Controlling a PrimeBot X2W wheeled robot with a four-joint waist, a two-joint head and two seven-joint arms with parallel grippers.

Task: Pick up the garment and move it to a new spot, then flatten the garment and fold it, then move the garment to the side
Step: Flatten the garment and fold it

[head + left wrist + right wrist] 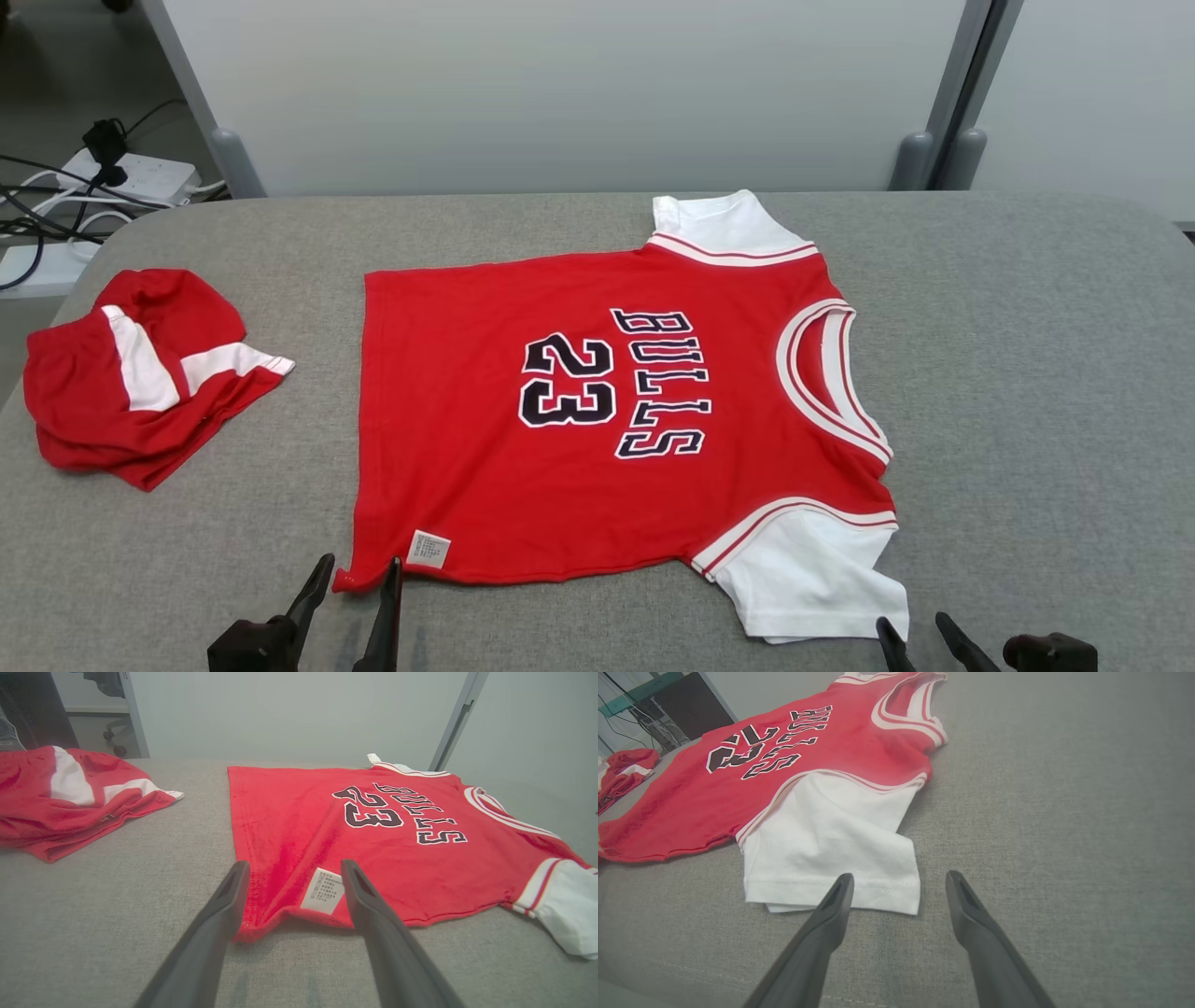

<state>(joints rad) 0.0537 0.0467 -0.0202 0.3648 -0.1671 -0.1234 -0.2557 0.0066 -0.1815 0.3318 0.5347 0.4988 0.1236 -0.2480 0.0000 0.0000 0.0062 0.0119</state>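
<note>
Red jersey (607, 411) lies spread flat on the grey table (1027, 373) just ahead of both claws, the left claw (362, 562) gaping empty at its hem corner (347, 581), the right claw (910, 621) gaping empty by the white sleeve (812, 579), so flattening looks done, with folding and the move aside to come.

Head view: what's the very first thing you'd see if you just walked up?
The big red jersey with BULLS 23 on it, spread flat in the middle of the grey table. Next, a crumpled red and white bundle at the table's left end. The left gripper and right gripper stand open at the jersey's near edge.
</note>
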